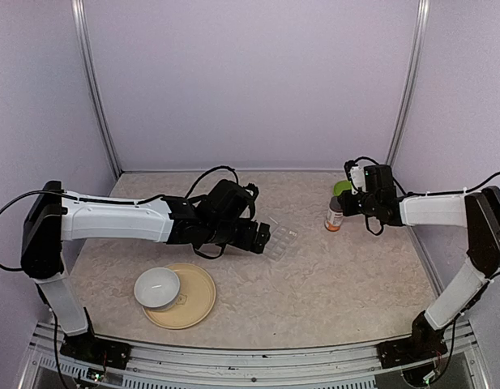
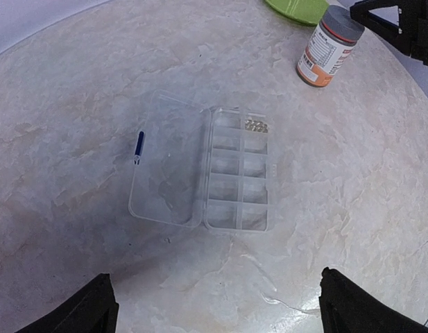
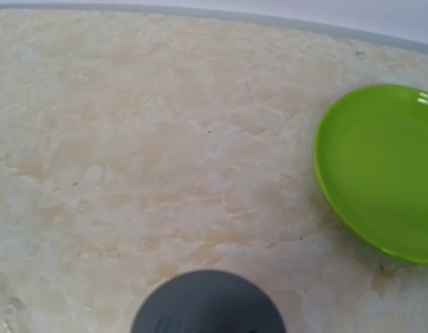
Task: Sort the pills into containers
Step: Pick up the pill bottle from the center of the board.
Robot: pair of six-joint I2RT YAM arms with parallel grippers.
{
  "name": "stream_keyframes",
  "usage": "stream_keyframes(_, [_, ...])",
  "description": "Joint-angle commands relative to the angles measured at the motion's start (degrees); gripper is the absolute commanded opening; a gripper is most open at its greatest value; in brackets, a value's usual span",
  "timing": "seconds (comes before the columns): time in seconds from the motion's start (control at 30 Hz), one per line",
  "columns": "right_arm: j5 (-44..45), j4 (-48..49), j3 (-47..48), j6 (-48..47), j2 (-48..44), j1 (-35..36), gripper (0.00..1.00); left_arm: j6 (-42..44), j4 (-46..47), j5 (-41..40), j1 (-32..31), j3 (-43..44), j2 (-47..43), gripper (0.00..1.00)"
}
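Beige marbled tabletop (image 1: 347, 267) meets lilac walls (image 1: 250, 81), and only the left wrist view shows pills (image 2: 256, 125) in the open box (image 2: 238, 170), left gripper (image 2: 217, 300) spread wide, right gripper (image 1: 344, 204) slightly open by the bottle (image 1: 334, 219).

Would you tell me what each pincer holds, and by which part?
Left pincer: open, empty. Right pincer: slightly open by the grey cap of the bottle; hold cannot be confirmed.
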Motion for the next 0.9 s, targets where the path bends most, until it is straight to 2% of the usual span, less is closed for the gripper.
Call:
stream_keyframes(0.0, [-1.0,-1.8,-1.4,-0.6,-5.0,0.6,0.22,-0.5,0.7,-0.9,0.0,-0.1,-0.6,0.99])
stream_keyframes(0.07, [-0.8,-2.0,-2.1,-0.9,-6.3,1.3,0.27,-0.5,0.8,-0.9,0.0,-0.1,-0.6,0.99])
stream_keyframes(0.17, [-0.1,-2.4,-1.9,-1.2,-6.6,1.5,0.53,-0.6,1.1,-0.7,0.0,-0.1,-0.4,0.99])
stream_keyframes(0.23, [0.1,-3.7,-0.7,-1.4,-5.5,1.5,0.66,-0.6,1.1,-0.5,0.0,0.1,-0.1,0.99])
stream_keyframes(0.33, [-0.3,-5.0,1.2,-1.1,-3.1,1.5,0.78,-0.7,1.0,-0.4,-0.1,0.0,-0.1,0.99])
stream_keyframes(0.4, [-0.4,-4.8,1.8,-0.8,-1.8,1.5,0.82,-0.8,0.9,-0.7,-0.1,-0.2,-0.3,0.99])
stream_keyframes(0.6, [-0.5,-4.4,3.9,-1.2,2.4,1.6,0.8,-1.1,1.2,-1.1,-0.1,-1.7,-1.1,0.99])
stream_keyframes(0.73, [0.3,-4.2,4.0,-1.7,3.5,1.5,0.69,-1.2,1.3,-1.1,0.0,-2.2,-1.1,0.99])
stream_keyframes(0.87, [0.5,-4.0,4.3,-2.0,4.1,1.5,0.63,-1.2,1.7,-0.9,0.1,-2.2,-0.9,0.99])
